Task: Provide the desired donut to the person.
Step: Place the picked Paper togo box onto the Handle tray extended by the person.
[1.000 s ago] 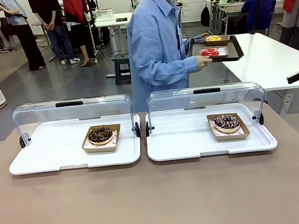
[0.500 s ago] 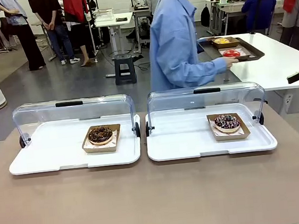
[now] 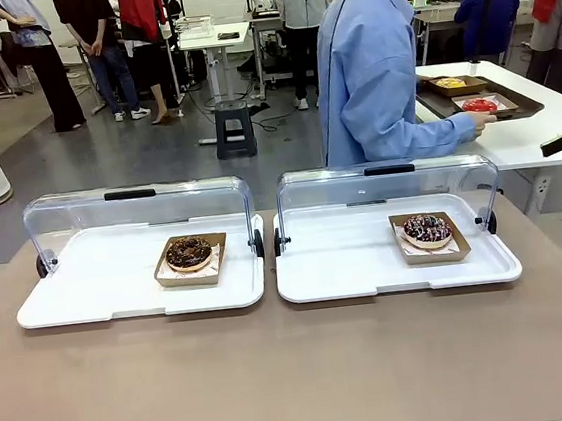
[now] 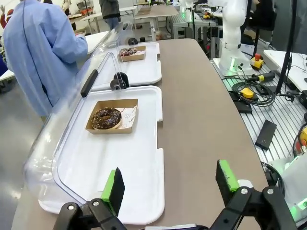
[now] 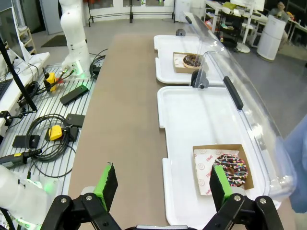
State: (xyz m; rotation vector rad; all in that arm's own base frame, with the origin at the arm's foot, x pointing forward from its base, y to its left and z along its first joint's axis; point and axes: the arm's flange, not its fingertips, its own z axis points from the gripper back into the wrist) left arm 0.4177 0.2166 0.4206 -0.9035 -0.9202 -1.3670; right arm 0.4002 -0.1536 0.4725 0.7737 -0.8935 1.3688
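Currently we see two white display trays side by side on the brown worktop (image 3: 298,370), each with its clear lid swung up at the far edge. On the left tray (image 3: 88,291) a chocolate donut (image 3: 189,252) sits in a brown paper tray; on the right tray (image 3: 347,264) a sprinkled chocolate donut (image 3: 427,228) sits in another. Beyond the trays the person (image 3: 377,70) in a light blue shirt stands turned away toward a white side table (image 3: 544,132), one hand on a dark serving tray (image 3: 526,102) that holds a red donut (image 3: 479,105) and a yellow donut (image 3: 450,82). Our left pincer (image 4: 168,184) hovers beyond the left end of the left tray, jaws spread wide, grasping nothing. Our right pincer (image 5: 160,184) hangs likewise released over the worktop's edge beside the right tray.
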